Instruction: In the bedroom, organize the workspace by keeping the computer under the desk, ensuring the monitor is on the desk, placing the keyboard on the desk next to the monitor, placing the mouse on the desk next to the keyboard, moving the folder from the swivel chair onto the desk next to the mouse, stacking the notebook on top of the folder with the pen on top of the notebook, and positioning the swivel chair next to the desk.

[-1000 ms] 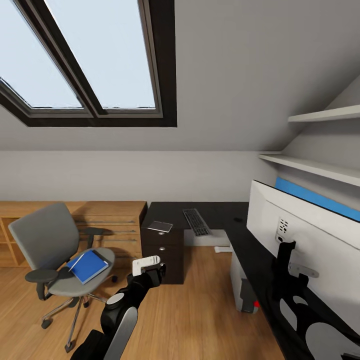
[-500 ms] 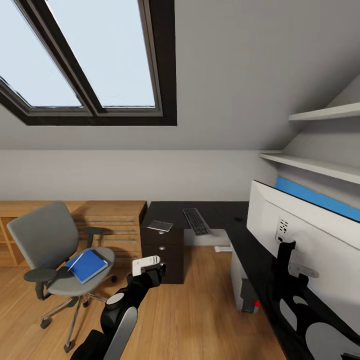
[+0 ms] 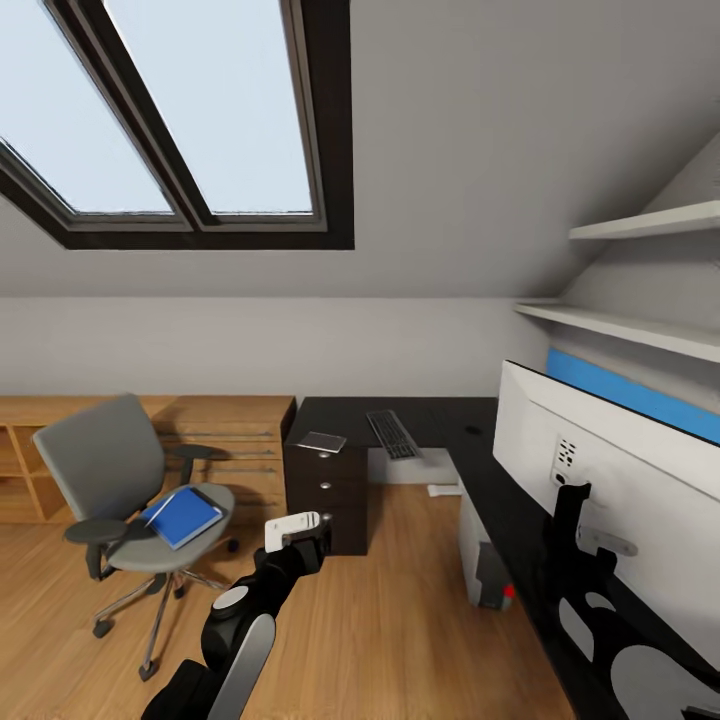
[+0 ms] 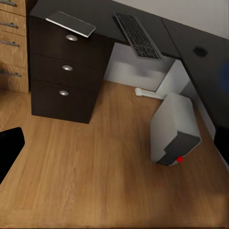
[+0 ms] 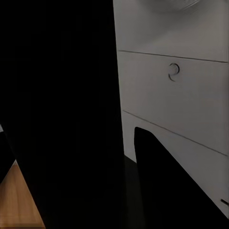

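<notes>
Standing on the wood floor: one chair (image 3: pixel 120 490), grey, well apart from the desk, beside a wooden dresser (image 3: pixel 215 440).
Folder: one blue folder (image 3: pixel 183 516) lying on the chair seat.
Desk: one L-shaped black desk (image 3: pixel 440 425) with one unit of three drawers (image 4: pixel 64 76) under its left end.
Notebook: one dark pad (image 3: pixel 321 441) at the desk's left end, above the drawers; also seen in the left wrist view (image 4: pixel 71 23).
Keyboard: one keyboard (image 3: pixel 392 434) in the middle of the desk's back arm, its near end overhanging the front edge (image 4: pixel 137 35).
Monitor: one monitor (image 3: pixel 610 470), white back toward the camera, on the desk's right arm.
Computer: one pale tower (image 4: pixel 172 128) on the floor under the desk's inner corner (image 3: pixel 483 565).
Shelves: two white shelves (image 3: pixel 640 335) on the right wall.
Skylight: one dark-framed skylight (image 3: pixel 190 120), two panes visible.
Left gripper (image 3: pixel 297 528): raised over the floor near the drawers; cannot tell whether spread or pressed together.
Right gripper: close against the monitor's white back in its wrist view; state cannot be told.
</notes>
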Robot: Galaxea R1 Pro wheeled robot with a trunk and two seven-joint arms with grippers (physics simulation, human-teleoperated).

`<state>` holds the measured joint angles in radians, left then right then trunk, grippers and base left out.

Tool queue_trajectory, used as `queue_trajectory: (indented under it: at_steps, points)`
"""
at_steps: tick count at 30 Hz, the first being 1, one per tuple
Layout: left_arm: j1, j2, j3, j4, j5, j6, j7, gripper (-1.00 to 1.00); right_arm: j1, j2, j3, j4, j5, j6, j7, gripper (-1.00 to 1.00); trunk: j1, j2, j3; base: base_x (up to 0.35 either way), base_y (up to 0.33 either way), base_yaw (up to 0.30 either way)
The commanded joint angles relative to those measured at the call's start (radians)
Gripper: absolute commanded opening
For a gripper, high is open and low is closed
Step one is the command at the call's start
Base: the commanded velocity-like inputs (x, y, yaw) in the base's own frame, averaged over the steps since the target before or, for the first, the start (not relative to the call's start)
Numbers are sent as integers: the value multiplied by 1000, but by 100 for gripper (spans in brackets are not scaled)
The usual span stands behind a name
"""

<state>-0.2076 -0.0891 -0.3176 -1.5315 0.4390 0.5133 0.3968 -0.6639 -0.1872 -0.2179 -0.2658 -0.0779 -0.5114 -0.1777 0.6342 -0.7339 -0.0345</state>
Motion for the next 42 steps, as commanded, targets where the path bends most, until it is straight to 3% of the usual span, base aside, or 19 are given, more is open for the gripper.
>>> queue_trajectory:
  at_steps: [1,17,20,25,42]
  points:
    - [-1,0,-1,-1,10,2,10,100,-2,0,8,-1,-3,-4,1,-100,4,-9,-5,-333,0,0]
    - [-1,0,-1,-2,10,2,10,100,-2,0,8,0,-3,-4,1,-100,65,-121,-55,-337,-22,0]
    - [-1,0,-1,-2,10,2,10,100,-2,0,8,0,-3,-4,1,-100,65,-121,-55,-263,-62,0]
    - [-1,2,0,-1,10,2,10,100,-2,0,9,0,-3,-4,1,-100,65,-121,-55,-38,-9,0]
    - [-1,2,-1,-2,9,1,10,100,-2,0,9,0,-3,-4,0,-100,130,-240,-108,-1,0,0]
